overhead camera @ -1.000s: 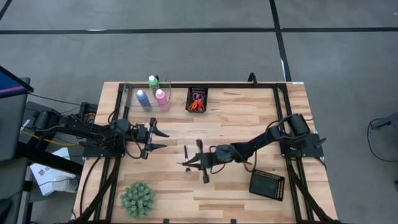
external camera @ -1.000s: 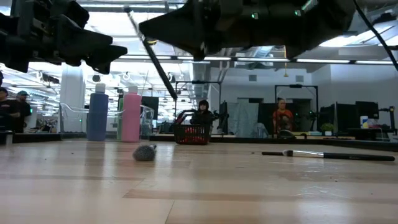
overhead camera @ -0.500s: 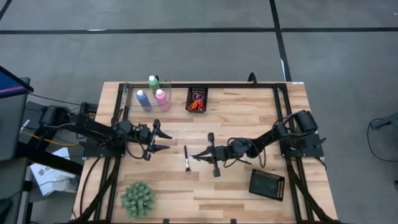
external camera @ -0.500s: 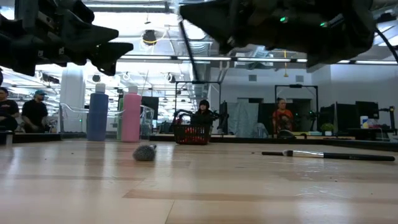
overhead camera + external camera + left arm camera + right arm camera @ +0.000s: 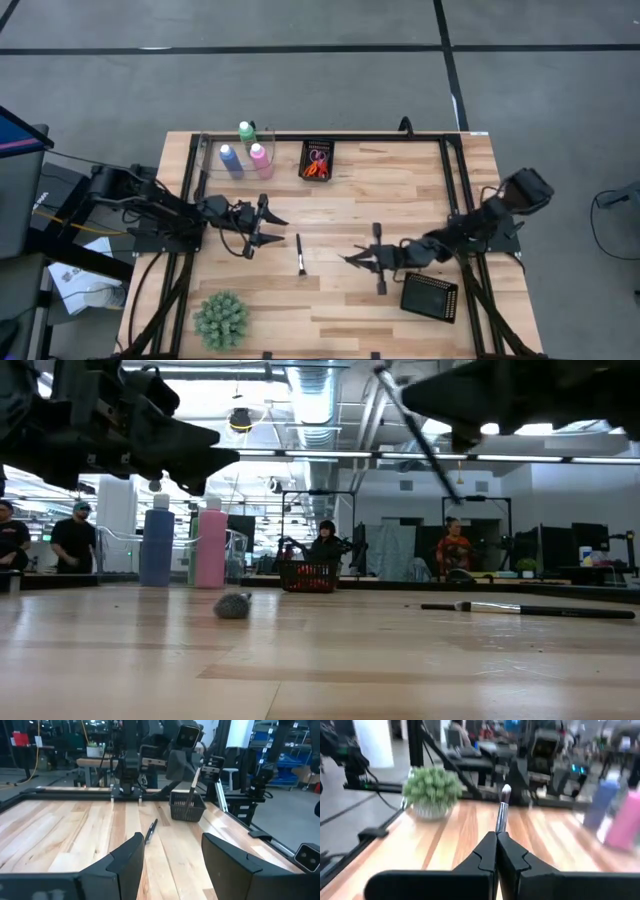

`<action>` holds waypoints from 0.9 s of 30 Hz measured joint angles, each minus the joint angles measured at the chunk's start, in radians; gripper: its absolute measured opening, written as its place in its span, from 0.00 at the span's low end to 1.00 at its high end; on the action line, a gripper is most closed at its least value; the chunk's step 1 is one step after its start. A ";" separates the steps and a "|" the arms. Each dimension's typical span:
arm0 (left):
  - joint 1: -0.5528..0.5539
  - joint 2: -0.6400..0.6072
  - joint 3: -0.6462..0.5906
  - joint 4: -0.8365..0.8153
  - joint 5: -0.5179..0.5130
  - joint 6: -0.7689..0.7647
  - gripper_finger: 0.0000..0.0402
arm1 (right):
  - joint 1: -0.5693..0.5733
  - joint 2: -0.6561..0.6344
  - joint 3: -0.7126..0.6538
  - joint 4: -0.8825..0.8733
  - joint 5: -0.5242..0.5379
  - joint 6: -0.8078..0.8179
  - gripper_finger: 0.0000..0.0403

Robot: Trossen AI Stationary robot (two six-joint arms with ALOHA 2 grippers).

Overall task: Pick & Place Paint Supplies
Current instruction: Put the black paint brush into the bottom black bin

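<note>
My right gripper [image 5: 348, 258] is over the table's right middle, level, pointing toward the left edge, shut on a thin brush [image 5: 420, 432]. A second dark-handled brush [image 5: 300, 255] lies flat on the table between the arms. My left gripper [image 5: 265, 222] hovers left of centre, open, with nothing between its fingers [image 5: 125, 865]. Blue [image 5: 231, 160], pink [image 5: 260, 158] and green [image 5: 246, 130] bottles stand at the far left. Scissors [image 5: 317, 163] lie in a black mesh tray [image 5: 317, 148] at the far middle. My right gripper pinches the brush's handle just below the metal ferrule [image 5: 499, 826] between its two fingertips. The fingers come level from the table's right and lie across the brush. The brush stands tilted, bristle end [image 5: 506, 790] up, lifted clear of the table.
A second black mesh tray [image 5: 430, 296] sits at the near right, close beside my right arm. A spiky green plant [image 5: 221, 318] stands at the near left. Bare wood lies between the arms. People stand in the room beyond the table.
My right gripper has gone toward the table's right edge, staying shut, and carried the tilted brush clear of the table. My left gripper has moved a little toward the table's middle, still open. The brush on the table has stayed where it was.
</note>
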 joint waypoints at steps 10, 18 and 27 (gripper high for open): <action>0.000 0.012 0.005 0.002 0.000 0.002 0.48 | 0.231 -0.240 -0.005 -0.486 0.273 0.309 0.00; 0.000 0.012 0.005 0.004 0.000 0.002 0.48 | 0.326 -0.423 0.077 -0.999 0.275 0.624 0.00; 0.000 0.011 0.005 0.003 0.000 0.006 0.48 | 0.366 -0.424 0.255 -1.504 0.084 0.966 0.00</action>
